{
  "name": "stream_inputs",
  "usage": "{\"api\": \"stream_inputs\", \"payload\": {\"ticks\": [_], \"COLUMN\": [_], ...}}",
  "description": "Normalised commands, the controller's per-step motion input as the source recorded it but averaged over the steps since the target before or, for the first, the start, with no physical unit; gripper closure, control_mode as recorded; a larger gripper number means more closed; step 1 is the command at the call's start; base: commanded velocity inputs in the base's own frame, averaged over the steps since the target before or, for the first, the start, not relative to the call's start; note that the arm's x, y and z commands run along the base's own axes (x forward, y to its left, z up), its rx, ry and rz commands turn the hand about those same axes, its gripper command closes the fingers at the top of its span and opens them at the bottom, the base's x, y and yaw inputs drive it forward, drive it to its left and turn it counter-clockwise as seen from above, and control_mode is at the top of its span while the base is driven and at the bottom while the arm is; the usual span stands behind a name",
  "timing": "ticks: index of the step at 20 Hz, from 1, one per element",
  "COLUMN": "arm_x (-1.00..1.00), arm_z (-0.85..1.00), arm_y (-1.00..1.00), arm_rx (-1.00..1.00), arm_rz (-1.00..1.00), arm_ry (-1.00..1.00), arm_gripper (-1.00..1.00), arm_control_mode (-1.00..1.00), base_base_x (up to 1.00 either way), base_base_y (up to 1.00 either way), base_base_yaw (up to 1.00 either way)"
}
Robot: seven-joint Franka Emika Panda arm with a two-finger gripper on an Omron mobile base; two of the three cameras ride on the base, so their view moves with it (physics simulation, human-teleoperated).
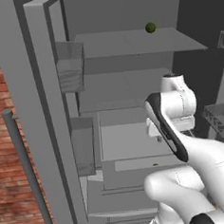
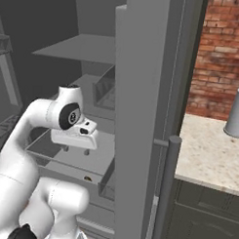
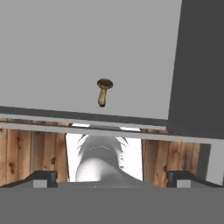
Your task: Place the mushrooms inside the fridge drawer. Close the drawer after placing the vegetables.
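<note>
Lighting: even, diffuse, source not showing; no glare is appearing anywhere. Fridge interior [image 1: 131,88]: dim, flat grey, its upper back corner falling into near-black. Brick wall [image 2: 219,56] and speckled tabletop [image 2: 208,154]: sitting brighter than the fridge. Shadows: soft ones only, darkening the fridge drawer [image 2: 76,161] under its rim; the mushroom [image 3: 104,91] is casting none on the pale floor beneath it. Sharpness: edges slightly soft and jagged throughout, rendered at low resolution. Distortion: straight lines are staying straight to the borders.
</note>
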Motion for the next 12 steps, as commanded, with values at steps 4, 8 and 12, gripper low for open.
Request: {"api": "stream_inputs", "payload": {"ticks": [4,8,12], "arm_x": [-0.74,-0.54,-0.13], "arm_z": [0.49,0.04,0.00], "arm_y": [0.00,-0.03,0.00], "arm_rx": [0.00,0.00,0.00], "arm_rz": [0.00,0.00,0.00], "arm_ry": [-0.13,-0.06,0.00], "arm_gripper": [-1.00,-1.00,-1.00], "arm_control_mode": [-1.00,-1.00,-1.00], "base_base_x": [0.00,0.00,0.00], "base_base_y": [0.00,0.00,0.00], "base_base_yaw": [0.00,0.00,0.00]}}
